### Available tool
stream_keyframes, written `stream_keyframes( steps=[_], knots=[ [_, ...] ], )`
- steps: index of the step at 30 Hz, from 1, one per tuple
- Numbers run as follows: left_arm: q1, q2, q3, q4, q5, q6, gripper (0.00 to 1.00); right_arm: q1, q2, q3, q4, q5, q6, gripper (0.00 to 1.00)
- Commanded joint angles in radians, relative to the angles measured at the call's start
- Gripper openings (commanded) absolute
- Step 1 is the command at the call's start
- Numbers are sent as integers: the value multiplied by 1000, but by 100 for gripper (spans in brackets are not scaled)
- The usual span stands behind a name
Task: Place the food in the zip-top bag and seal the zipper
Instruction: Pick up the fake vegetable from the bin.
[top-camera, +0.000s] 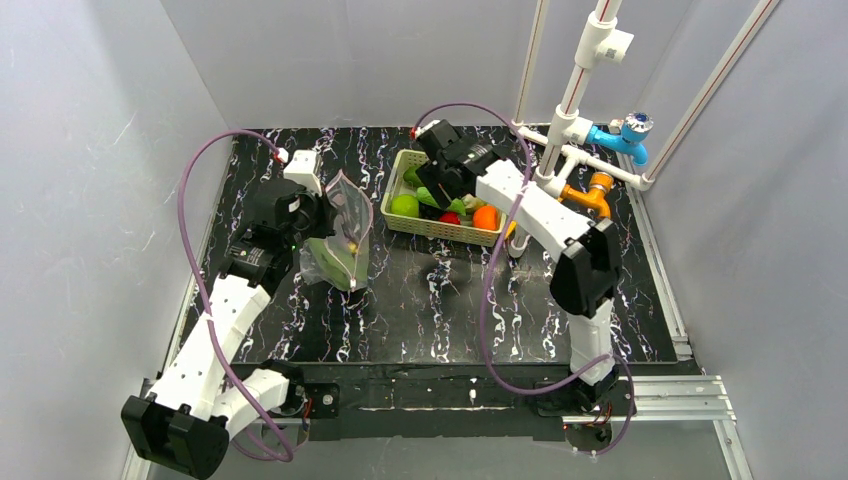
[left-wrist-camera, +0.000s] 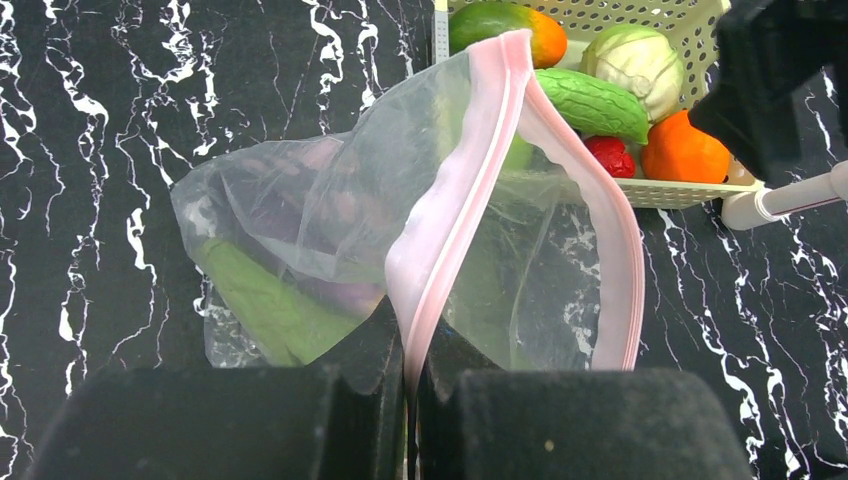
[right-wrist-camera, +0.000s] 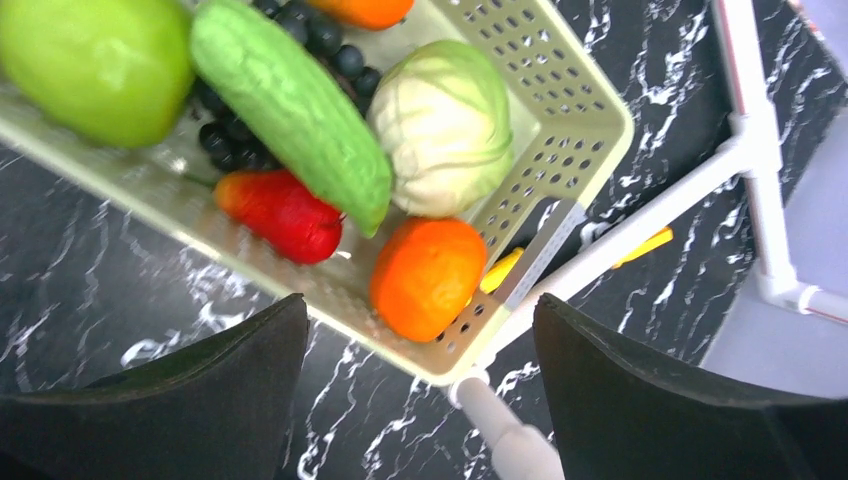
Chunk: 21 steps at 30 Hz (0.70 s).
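Observation:
The clear zip-top bag (top-camera: 347, 232) stands on the black marbled table with its mouth open. My left gripper (top-camera: 318, 215) is shut on one side of its pink zipper (left-wrist-camera: 455, 190), seen from the left wrist (left-wrist-camera: 412, 385). Big green leaves (left-wrist-camera: 262, 300) and a dark purple piece (left-wrist-camera: 345, 293) lie inside the bag. My right gripper (top-camera: 442, 185) is open and empty, hovering over the cream basket (right-wrist-camera: 570, 110); in its wrist view (right-wrist-camera: 420, 305) the orange (right-wrist-camera: 425, 275) lies between the fingers. The basket holds a green apple (right-wrist-camera: 95, 60), cucumber (right-wrist-camera: 290, 110), cabbage (right-wrist-camera: 445, 125), red piece (right-wrist-camera: 280, 212) and mango (left-wrist-camera: 505, 22).
A white pipe frame (top-camera: 575, 95) with a blue valve (top-camera: 625, 135) and an orange valve (top-camera: 595, 192) stands at the back right, right next to the basket (top-camera: 400, 222). One pipe leg (right-wrist-camera: 640, 235) runs beside the basket's corner. Grey walls enclose the table.

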Motion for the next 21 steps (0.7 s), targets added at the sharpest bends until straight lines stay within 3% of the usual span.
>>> stream_keyframes(
  steps=[1,7,21],
  knots=[
    [8,-21,-8,27,-13,11,0,-8,88,133,-10,181,-45,91],
    [8,-15,-11,33,24,2,0,-33,151,186,34,186,-11,97],
    [8,10,-4,38,124,-41,0,-120,239,232,20,-104,5,98]
  ],
)
